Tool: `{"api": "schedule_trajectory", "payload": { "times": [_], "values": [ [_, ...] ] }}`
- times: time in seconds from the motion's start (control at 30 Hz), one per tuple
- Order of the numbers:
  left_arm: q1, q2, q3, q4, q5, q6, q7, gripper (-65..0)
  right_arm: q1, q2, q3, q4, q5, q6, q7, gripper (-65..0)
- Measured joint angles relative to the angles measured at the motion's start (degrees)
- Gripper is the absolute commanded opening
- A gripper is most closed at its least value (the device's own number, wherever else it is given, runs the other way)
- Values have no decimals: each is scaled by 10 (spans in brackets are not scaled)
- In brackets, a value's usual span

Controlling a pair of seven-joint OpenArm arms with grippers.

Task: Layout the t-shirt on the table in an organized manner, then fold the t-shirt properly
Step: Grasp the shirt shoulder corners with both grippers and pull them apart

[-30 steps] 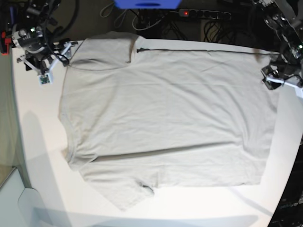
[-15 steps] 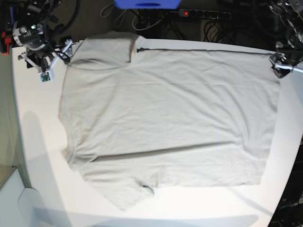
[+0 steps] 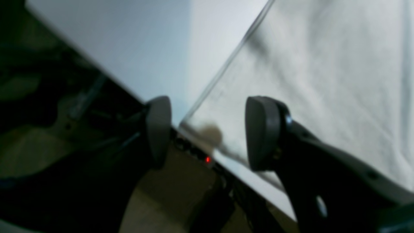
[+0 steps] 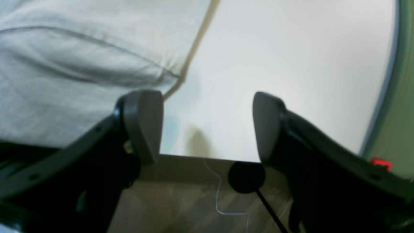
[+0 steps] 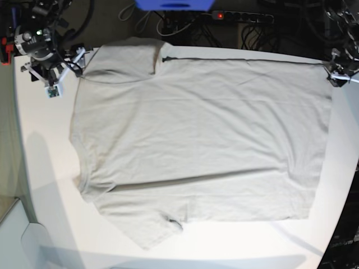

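Note:
The light grey-beige t-shirt (image 5: 196, 140) lies spread flat on the white table (image 5: 45, 168), neck to the left and hem to the right. One sleeve points to the far edge and the other to the near edge. My right gripper (image 5: 54, 75) hovers by the far left corner, just beside the far sleeve. In its wrist view the right gripper (image 4: 205, 126) is open over bare table (image 4: 275, 64), with shirt cloth (image 4: 81, 64) at its left. My left gripper (image 5: 338, 74) hangs at the far right corner. There the left gripper (image 3: 208, 132) stands open above the shirt's hem corner (image 3: 307, 81), holding nothing.
A power strip (image 5: 241, 17) with a red light and tangled cables lies on the floor behind the table's far edge. A blue object (image 5: 174, 4) sits at the top centre. A white box (image 5: 17, 235) stands low on the left, beside the table.
My left arm has drawn back from the hem towards the far right corner of the table. The right arm shifted only slightly. The shirt has not moved.

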Motion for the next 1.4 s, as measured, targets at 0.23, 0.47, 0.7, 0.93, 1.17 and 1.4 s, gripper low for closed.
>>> {"api": "schedule_trajectory", "payload": {
  "times": [0.23,0.47,0.7,0.93,1.17,1.4],
  "values": [
    [-20,8,42,-39,82,-5,-4,-293,0,0,0,0,0,0,0,-211],
    [-29,17,42,-47,87,-9,-10,-297,1,2,0,0,0,0,0,-211],
    [-31,18,42,-64,85,-9,-27,-301,1,2,0,0,0,0,0,-211],
    [-37,14,40,-97,87,-9,-71,-511,1,2,0,0,0,0,-1,-211],
    [-38,14,39,-99,83,-9,-76,-650,1,2,0,0,0,0,-2,-211],
    [-38,14,39,-99,82,-9,-75,-646,-3,0,0,0,0,0,-21,-211]
  ]
}}
